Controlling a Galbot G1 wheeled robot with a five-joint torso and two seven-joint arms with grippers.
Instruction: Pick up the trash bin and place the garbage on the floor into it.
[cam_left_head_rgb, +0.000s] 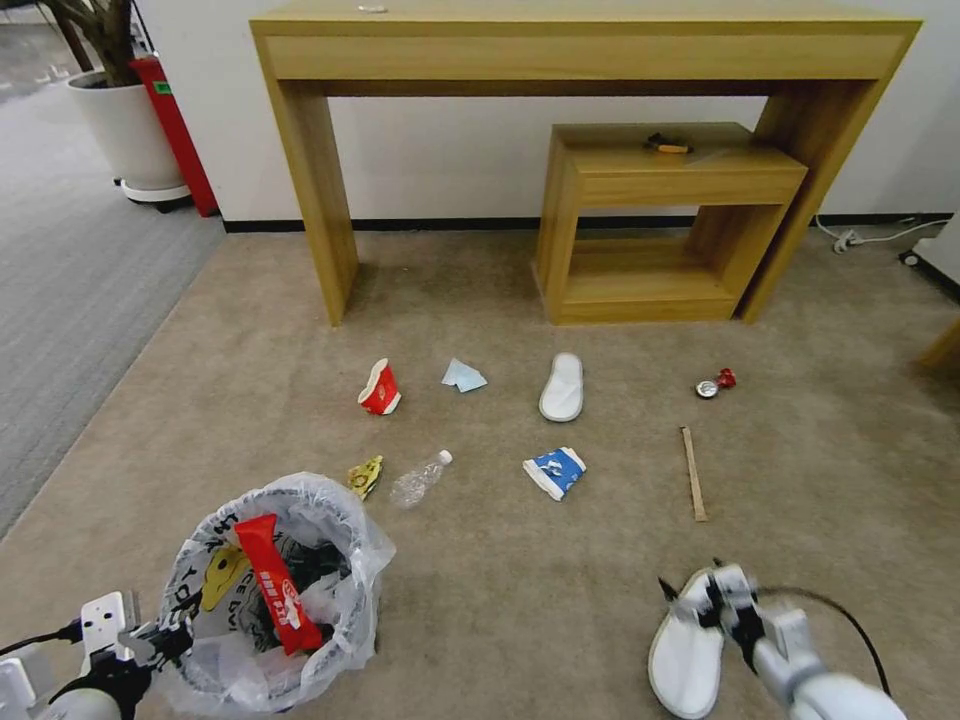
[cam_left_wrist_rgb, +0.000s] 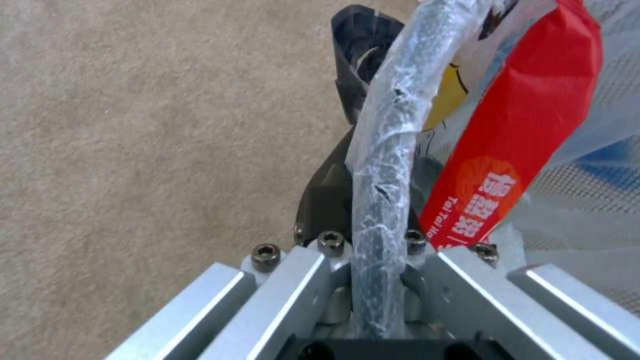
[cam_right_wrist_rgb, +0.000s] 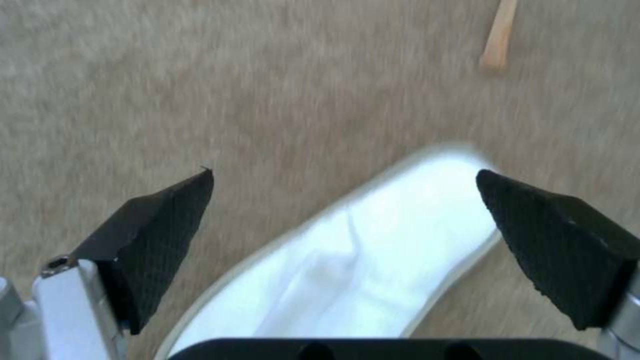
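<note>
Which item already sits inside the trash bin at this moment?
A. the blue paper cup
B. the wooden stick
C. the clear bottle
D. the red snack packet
D. The red snack packet stands in the bag-lined trash bin, whose rim the left gripper clamps; the red paper cup, clear bottle and wooden stick lie on the floor.
</note>
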